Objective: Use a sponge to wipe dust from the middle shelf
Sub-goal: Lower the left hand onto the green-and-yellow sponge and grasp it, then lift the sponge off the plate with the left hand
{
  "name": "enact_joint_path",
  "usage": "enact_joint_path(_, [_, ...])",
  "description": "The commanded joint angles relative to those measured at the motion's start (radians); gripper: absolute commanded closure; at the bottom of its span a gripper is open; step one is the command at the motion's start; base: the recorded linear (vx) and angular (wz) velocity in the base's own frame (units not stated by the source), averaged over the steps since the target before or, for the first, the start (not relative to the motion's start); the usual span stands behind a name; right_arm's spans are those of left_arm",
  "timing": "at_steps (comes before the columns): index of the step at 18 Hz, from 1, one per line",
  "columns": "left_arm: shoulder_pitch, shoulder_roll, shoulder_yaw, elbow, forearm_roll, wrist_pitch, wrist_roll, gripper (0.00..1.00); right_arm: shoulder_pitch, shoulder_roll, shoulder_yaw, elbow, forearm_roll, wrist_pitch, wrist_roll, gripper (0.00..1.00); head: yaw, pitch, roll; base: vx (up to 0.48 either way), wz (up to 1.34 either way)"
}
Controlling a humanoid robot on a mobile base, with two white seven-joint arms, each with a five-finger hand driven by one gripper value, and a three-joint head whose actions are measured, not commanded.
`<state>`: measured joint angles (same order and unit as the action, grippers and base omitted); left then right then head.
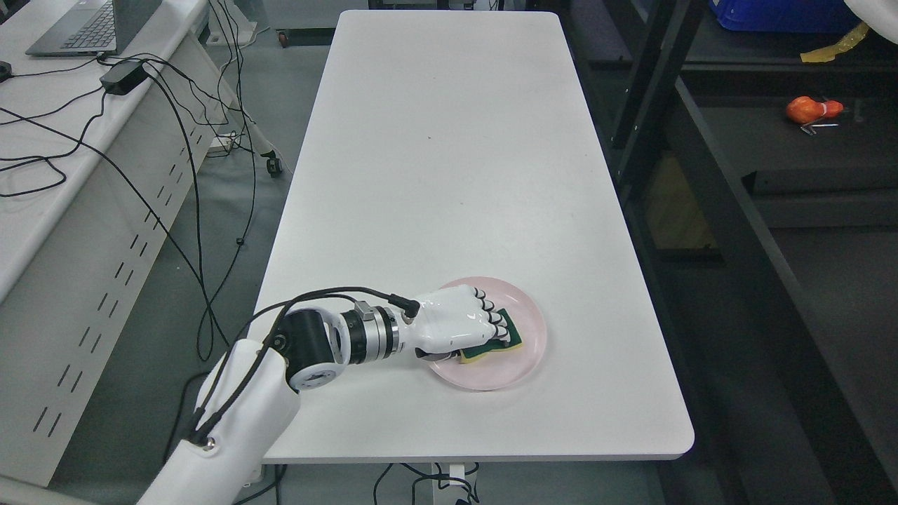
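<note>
A green and yellow sponge [506,342] lies in a pink plate [530,358] near the front right of the white table [449,175]. My left hand [484,333] reaches in from the lower left and rests over the sponge, fingers curled down around it. Most of the sponge is hidden under the hand. The dark shelf unit [736,231] stands to the right of the table. My right arm does not show.
On the shelf unit lie an orange object [814,110], a yellow scrap [835,45] and a blue bin [779,14]. A second desk [49,161] with a laptop [91,24] and loose cables [189,154] stands at the left.
</note>
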<state>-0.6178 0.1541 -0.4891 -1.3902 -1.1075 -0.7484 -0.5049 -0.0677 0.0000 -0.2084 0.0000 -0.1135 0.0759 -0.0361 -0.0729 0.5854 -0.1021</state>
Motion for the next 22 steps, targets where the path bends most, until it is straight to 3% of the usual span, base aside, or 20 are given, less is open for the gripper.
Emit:
enact_joint_path(1, [0.039, -0.034, 0.193, -0.009, 0.138, -0.037, -0.038, 0.82, 0.000, -0.017, 0.000, -0.017, 0.000, 0.001, -0.001, 0.00, 0.0000, 0.000, 0.000, 0.000, 0.00])
enact_joint_path(4, [0.075, -0.024, 0.263, -0.003, 0.259, -0.037, -0.040, 1.00, -0.001, -0.017, 0.000, -0.017, 0.000, 0.001, -0.001, 0.00, 0.0000, 0.000, 0.000, 0.000, 0.00])
enact_joint_path(7, [0.113, -0.027, 0.345, -0.001, 0.357, -0.037, -0.041, 1.00, 0.000, -0.017, 0.000, -0.017, 0.000, 0.001, -0.001, 0.00, 0.0000, 0.000, 0.000, 0.000, 0.00])
enact_joint_path(10, [0.130, -0.044, 0.432, 0.003, 0.609, -0.037, -0.038, 1.00, 0.000, -0.017, 0.000, -0.017, 0.000, 0.001, -0.001, 0.00, 0.0000, 0.000, 0.000, 0.000, 0.00])
enact_joint_path(13, [0.119, -0.137, 0.567, 0.005, 0.852, 0.067, 0.067, 0.99, -0.001, -0.017, 0.000, -0.017, 0.000, 0.001, -0.001, 0.00, 0.0000, 0.000, 0.000, 0.000, 0.00])
enact_joint_path(16, [0.139, -0.137, 0.621, 0.007, 1.035, 0.080, 0.134, 1.00, 0.000, -0.017, 0.000, -0.017, 0.000, 0.001, -0.001, 0.00, 0.0000, 0.000, 0.000, 0.000, 0.00])
enact_joint_path(19, [0.245, -0.137, 0.580, -0.039, 1.233, 0.249, 0.175, 1.00, -0.001, -0.017, 0.001, -0.017, 0.000, 0.001, -0.001, 0.00, 0.0000, 0.000, 0.000, 0.000, 0.00])
enact_joint_path(22, [0.315, -0.137, 0.589, -0.137, 1.305, 0.398, 0.392, 1.00, 0.000, -0.017, 0.000, -0.017, 0.000, 0.001, -0.001, 0.00, 0.0000, 0.000, 0.000, 0.001, 0.00])
